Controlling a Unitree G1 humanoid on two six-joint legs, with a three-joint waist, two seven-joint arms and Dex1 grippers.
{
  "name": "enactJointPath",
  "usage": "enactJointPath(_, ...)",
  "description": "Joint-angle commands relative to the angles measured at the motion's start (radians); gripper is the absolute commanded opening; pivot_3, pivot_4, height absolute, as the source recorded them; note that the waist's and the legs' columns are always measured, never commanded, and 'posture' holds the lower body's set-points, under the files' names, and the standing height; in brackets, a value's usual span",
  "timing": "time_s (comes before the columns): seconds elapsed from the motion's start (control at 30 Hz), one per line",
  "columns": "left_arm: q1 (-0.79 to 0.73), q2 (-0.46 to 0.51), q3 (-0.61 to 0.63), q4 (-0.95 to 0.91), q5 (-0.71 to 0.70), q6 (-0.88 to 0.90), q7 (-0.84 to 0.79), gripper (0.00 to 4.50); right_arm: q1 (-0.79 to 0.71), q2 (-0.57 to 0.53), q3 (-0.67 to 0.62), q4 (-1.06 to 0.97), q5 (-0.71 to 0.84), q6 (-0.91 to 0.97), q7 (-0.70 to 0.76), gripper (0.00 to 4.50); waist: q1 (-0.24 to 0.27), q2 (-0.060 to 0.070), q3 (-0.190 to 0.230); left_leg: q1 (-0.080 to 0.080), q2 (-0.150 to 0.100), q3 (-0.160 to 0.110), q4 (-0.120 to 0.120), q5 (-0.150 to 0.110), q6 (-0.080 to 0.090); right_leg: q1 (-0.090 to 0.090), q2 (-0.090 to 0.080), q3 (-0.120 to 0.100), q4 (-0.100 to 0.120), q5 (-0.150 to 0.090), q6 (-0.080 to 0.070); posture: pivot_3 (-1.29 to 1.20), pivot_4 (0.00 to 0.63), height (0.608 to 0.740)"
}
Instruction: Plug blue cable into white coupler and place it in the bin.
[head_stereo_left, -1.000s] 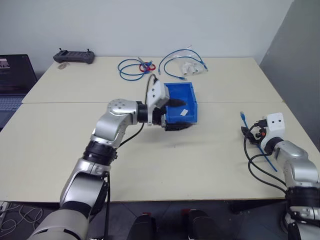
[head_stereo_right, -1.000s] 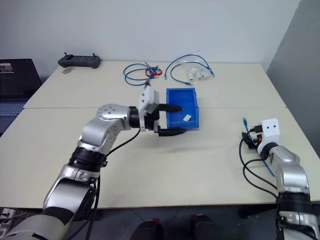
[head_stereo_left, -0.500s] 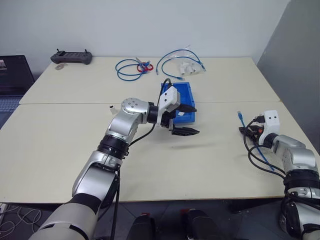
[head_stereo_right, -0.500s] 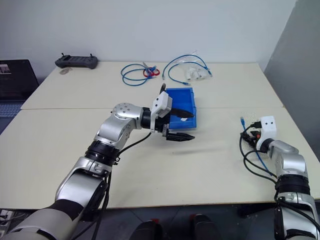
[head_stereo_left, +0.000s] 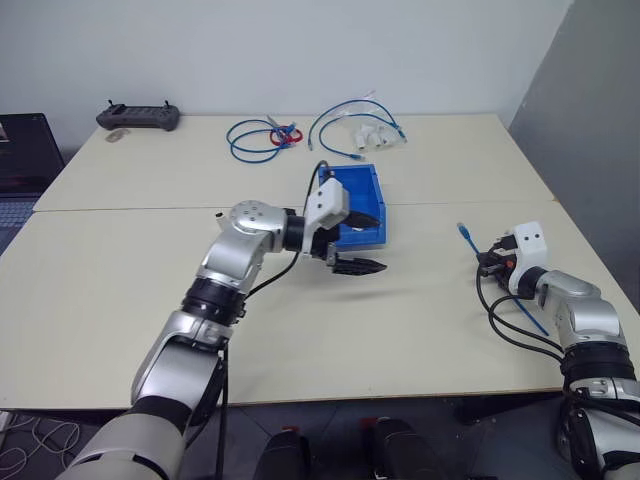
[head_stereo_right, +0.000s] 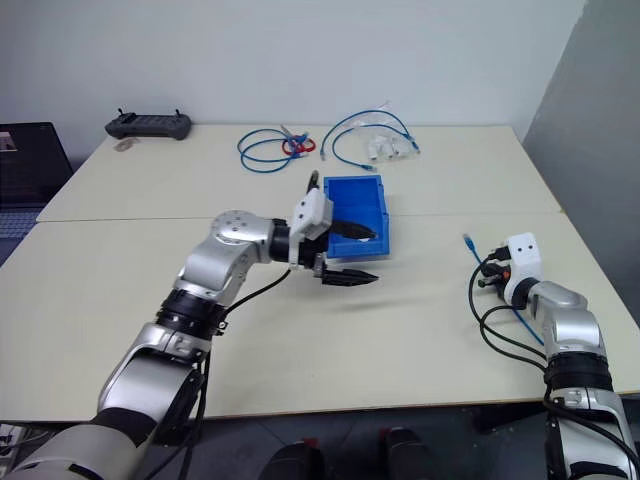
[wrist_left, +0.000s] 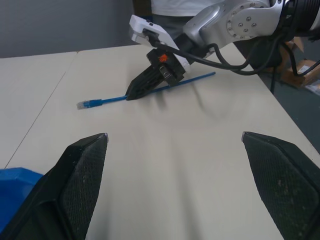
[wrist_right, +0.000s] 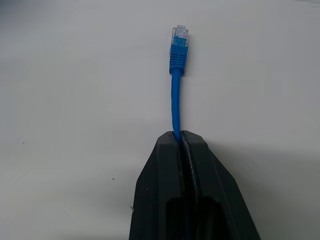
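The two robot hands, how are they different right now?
The left gripper has its jaws wide open and holds nothing; the right gripper has its jaws shut on the blue cable. The left gripper hangs above the table beside the bin; the right gripper is low, near the table's right edge. Both have two black fingers.

Blue cable (wrist_right: 175, 97) vanishes between the clamped fingers of the right gripper (wrist_right: 181, 137); its length behind them shows on the table.
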Motion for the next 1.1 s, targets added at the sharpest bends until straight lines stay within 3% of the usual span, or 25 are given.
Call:
enactJointPath(0.03,0.08,0.123,0.117,-0.183,-0.076,0.109,0.008,4.5,0.075,-0.1,0.091,-0.203,-0.009,-0.063,0.192,0.06,0.001,0.001,0.001,0.0,0.0,0.0,0.0,0.0,0.0,-0.001,0.0,0.0,0.0,0.0,0.0,0.0,0.15,0.74)
enactJointPath(0.13,0.324,0.253,0.262,-0.4,-0.152,0.254,0.062,4.5,0.115,-0.148,0.161,-0.446,0.088,-0.045,0.386,0.06,-0.006,0.004,0.001,-0.001,0.001,-0.001,-0.001,0.0,0.0,-0.002,0.0,0.001,0.0,-0.001,-0.001,0.0,0.15,0.74)
enactJointPath(0.27,0.62,0.309,0.387,-0.639,-0.2,0.327,0.156,4.5,0.048,-0.097,0.26,-0.536,0.117,-0.009,0.454,0.06,-0.011,0.003,0.003,0.001,0.001,-0.008,-0.002,-0.002,0.002,-0.001,-0.002,0.002,-0.001,-0.001,-0.001,0.0,0.15,0.74)
enactJointPath(0.33,0.821,0.28,0.478,-0.785,-0.226,0.345,0.22,4.5,-0.043,0.0,0.355,-0.5,0.096,0.01,0.456,0.06,-0.009,0.0,0.006,0.0,0.001,-0.011,0.0,-0.002,0.002,-0.001,-0.004,-0.002,-0.001,-0.001,-0.002,0.0,0.15,0.74)
enactJointPath(0.53,1.15,0.179,0.606,-1.018,-0.24,0.329,0.389,4.5,-0.198,0.173,0.556,-0.224,-0.066,-0.091,0.444,0.06,0.022,-0.004,0.009,0.006,-0.001,-0.01,0.001,-0.002,0.002,0.005,-0.008,-0.004,-0.001,0.0,-0.003,0.0,0.15,0.74)
enactJointPath(0.63,1.196,0.164,0.62,-1.049,-0.239,0.317,0.426,4.5,-0.215,0.187,0.583,-0.146,-0.101,-0.154,0.467,0.06,0.043,-0.004,0.009,0.005,-0.003,-0.01,0.001,-0.002,0.002,0.005,-0.012,-0.005,-0.002,-0.001,-0.004,0.0,0.15,0.74)
enactJointPath(0.73,1.216,0.168,0.621,-1.054,-0.245,0.305,0.44,4.5,-0.209,0.186,0.591,-0.098,-0.126,-0.193,0.474,0.54,0.046,-0.004,0.009,0.003,-0.006,-0.009,0.001,-0.002,0.001,0.004,-0.014,-0.005,-0.002,-0.001,-0.005,0.0,0.15,0.74)
enactJointPath(0.9,1.145,0.231,0.602,-0.989,-0.26,0.3,0.406,4.5,-0.138,0.144,0.513,-0.255,-0.057,-0.105,0.477,1.93,0.043,-0.004,0.009,0.004,-0.005,-0.009,0.001,-0.002,0.001,0.004,-0.013,-0.006,-0.002,0.001,-0.009,0.0,0.15,0.74)
enactJointPath(1.1,0.804,0.367,0.437,-0.68,-0.221,0.274,0.244,4.5,0.041,0.033,0.312,-0.694,0.141,0.129,0.438,3.48,0.05,-0.002,0.011,0.004,-0.005,-0.011,0.001,-0.002,0.001,0.004,-0.011,-0.007,-0.001,-0.002,-0.005,0.0,0.15,0.74)
